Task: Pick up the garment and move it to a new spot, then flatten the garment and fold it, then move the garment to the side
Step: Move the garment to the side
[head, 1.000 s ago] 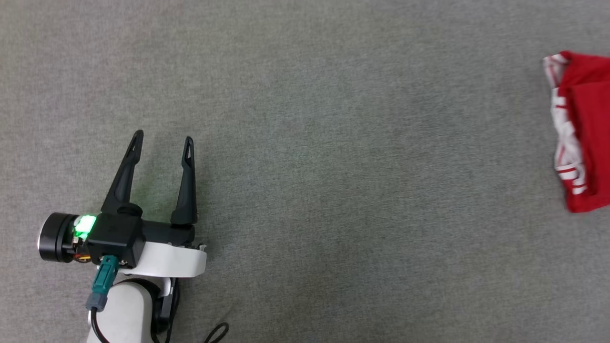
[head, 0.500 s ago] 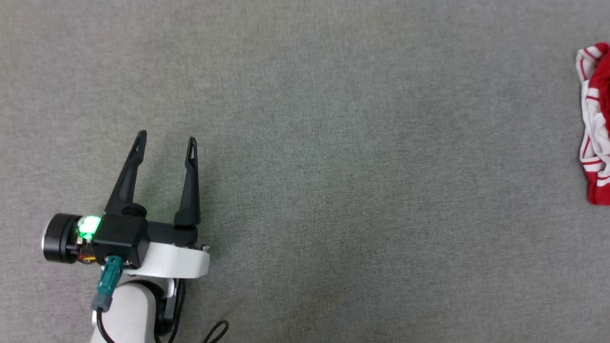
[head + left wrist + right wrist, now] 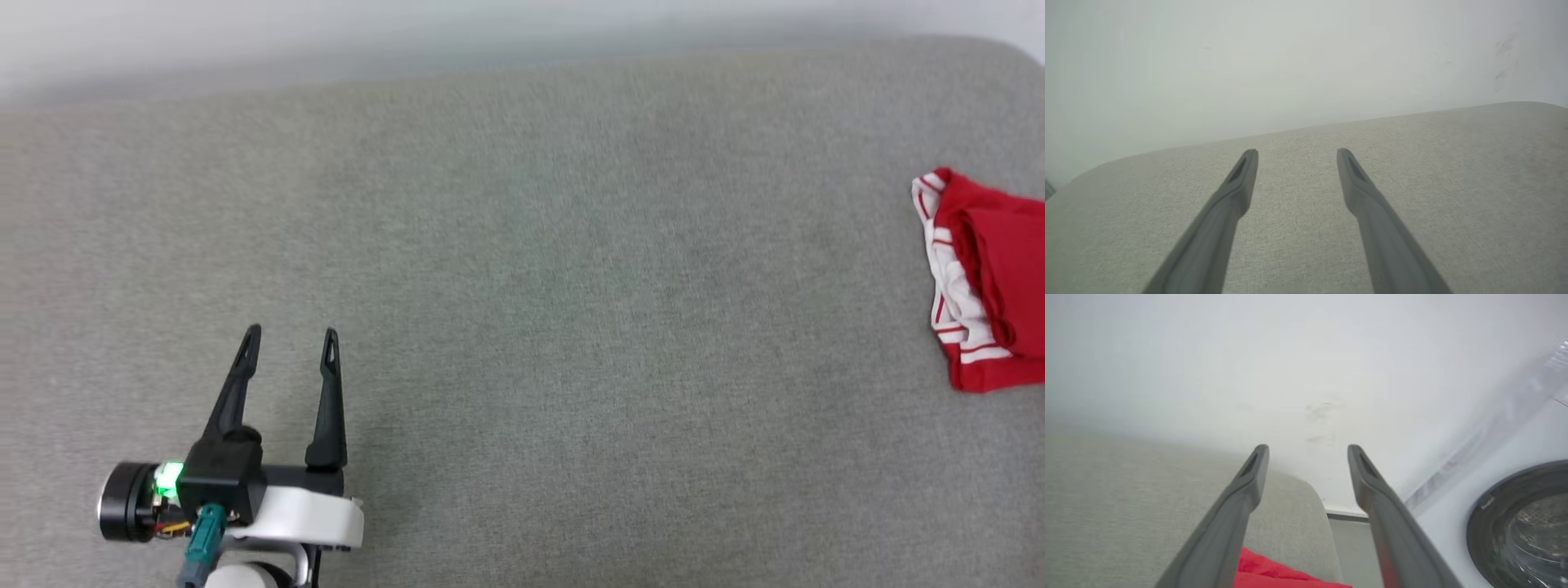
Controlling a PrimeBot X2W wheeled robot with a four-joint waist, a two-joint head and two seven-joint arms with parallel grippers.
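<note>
Since half a second ago the head view has been tilted upward, so a strip of pale wall (image 3: 408,33) is now taken in above the grey fabric surface (image 3: 571,327); the shift is the camera's, not the things'. At lower left, the left claw (image 3: 291,331) is seen with its two dark fingers held apart over bare fabric, nothing between them; its arm is cut off by the bottom edge. One garment (image 3: 996,245), red with striped white trim, is laid folded on the surface at far right, well apart from that claw and cropped by the frame's edge, so its front cannot be made out. In the right wrist view the right claw (image 3: 1308,446) is shown spread and empty, a red sliver of the garment caught at the bottom edge between its two fingers. One washing machine door (image 3: 1527,531) is partly cropped at right.
</note>
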